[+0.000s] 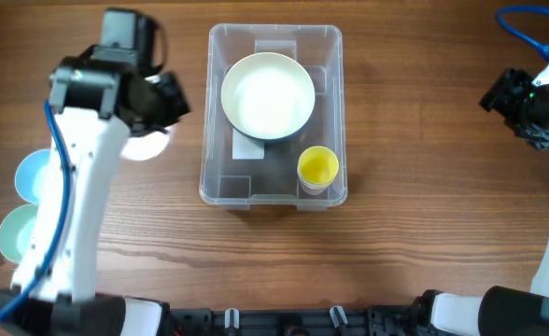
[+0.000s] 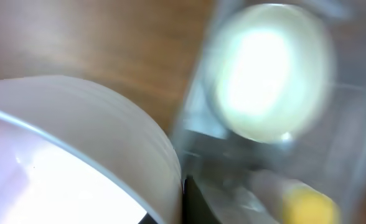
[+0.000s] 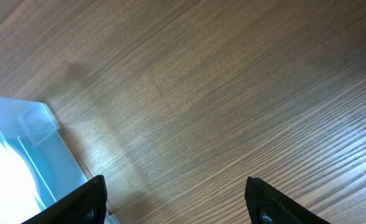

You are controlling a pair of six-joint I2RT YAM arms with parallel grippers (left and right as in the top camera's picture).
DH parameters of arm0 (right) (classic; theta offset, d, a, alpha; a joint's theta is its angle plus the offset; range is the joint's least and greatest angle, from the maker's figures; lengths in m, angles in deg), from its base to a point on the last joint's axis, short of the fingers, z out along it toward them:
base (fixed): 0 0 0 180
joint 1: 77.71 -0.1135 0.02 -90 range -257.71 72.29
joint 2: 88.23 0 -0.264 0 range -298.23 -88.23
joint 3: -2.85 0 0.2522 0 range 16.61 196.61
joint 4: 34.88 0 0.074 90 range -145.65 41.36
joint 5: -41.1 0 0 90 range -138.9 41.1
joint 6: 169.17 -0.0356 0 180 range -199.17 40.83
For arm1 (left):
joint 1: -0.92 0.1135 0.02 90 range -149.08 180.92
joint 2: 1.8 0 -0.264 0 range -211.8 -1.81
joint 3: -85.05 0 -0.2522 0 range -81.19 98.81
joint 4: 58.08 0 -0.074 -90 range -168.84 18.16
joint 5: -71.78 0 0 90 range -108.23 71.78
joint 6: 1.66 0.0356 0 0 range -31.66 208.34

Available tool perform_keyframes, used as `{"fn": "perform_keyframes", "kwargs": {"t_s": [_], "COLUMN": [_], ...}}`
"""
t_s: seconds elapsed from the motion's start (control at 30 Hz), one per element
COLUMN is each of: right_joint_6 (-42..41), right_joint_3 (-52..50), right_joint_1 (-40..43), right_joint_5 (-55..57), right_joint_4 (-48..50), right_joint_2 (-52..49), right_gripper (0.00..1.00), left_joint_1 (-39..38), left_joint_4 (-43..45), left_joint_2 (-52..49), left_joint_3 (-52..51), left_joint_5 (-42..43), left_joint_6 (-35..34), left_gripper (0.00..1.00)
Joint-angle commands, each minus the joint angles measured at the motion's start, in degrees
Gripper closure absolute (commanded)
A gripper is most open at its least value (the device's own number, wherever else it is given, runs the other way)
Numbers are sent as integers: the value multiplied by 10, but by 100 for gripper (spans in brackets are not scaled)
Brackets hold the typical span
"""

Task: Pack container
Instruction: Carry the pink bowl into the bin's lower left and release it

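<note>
1. Right up against the left wrist camera we've got a white bowl [image 2: 77, 143]. Its rim fills the lower left and looks crisper than the blurred scene behind it.
2. We can't make out the left hand's [image 1: 162, 101] fingers cleanly. With a dark shape tight beside the rim, though, we judge that hand clamped on the white bowl, just left of the container [image 1: 274, 112].
3. That container sits mid-tabletop [image 1: 424, 205], upright and open. A cream bowl [image 1: 267, 95] rests in its far half and a yellow cup [image 1: 317, 168] stands in its near right corner.
4. Over on the right, the right hand [image 3: 177, 205] has its fingers spread apart with nothing between them. It hangs over bare wood, well apart from the container, with only a corner of the tub showing in its view.
5. Step in hand, as we read it: carrying the white bowl across to the tub. Packing is partway along, since a light blue bowl [image 1: 30, 175] and a pale green bowl [image 1: 18, 233] wait on the far left, half hidden by the arm.
6. Next move calls for clearing the container's left wall. Then we'd bring the white bowl down level, either nested into the cream bowl or onto the free near left floor, and clear of the yellow cup.
</note>
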Motion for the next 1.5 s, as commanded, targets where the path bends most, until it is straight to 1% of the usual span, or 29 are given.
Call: {"fn": "perform_keyframes", "kwargs": {"t_s": [0.0, 0.13, 0.3, 0.6, 0.67, 0.73, 0.87, 1.03, 1.07, 1.2, 1.3, 1.37, 1.43, 1.47], "right_joint_6": [3, 4, 4, 5, 5, 5, 5, 5, 5, 5, 5, 5, 6, 6], "right_joint_3": [-1, -1, -1, -1, -1, -1, -1, -1, -1, -1, -1, -1, -1, -1], "right_joint_1": [-1, -1, -1, -1, -1, -1, -1, -1, -1, -1, -1, -1, -1, -1], "right_joint_5": [-3, -3, -4, -5, -5, -5, -5, -5, -5, -5, -5, -5, -4, -3], "right_joint_4": [1, 1, -1, -2, -2, -2, -2, -2, -2, -3, -3, -3, -3, -3], "right_joint_2": [12, 12, 12, 12, 12, 12, 12, 12, 12, 12, 12, 12, 12, 12], "right_gripper": [28, 28, 28, 28, 28, 28, 28, 28, 27, 27, 28, 28, 28, 27], "left_joint_1": [-87, -172, -224, -230, -230, -229, -229, -229, -229, -225, -210, -195, -173, -155], "left_joint_4": [-5, -2, -3, 2, 9, 35, 70, 69, 70, 71, 38, 5, -24, -36], "left_joint_2": [-16, -53, -118, -239, -255, -268, -269, -269, -269, -264, -240, -213, -178, -153], "left_joint_3": [8, 8, 7, -19, -31, -58, -91, -104, -104, -96, -48, 1, 43, 61], "left_joint_5": [5, 3, 3, 4, 3, 3, 6, 6, 5, 5, 3, -3, -29, -47], "left_joint_6": [-38, -40, -40, -40, -40, -40, -40, -40, -40, -39, -37, -19, -18, -18], "left_gripper": [96, 96, 96, 96, 96, 96, 96, 86, 79, 58, 55, 54, 53, 41]}}
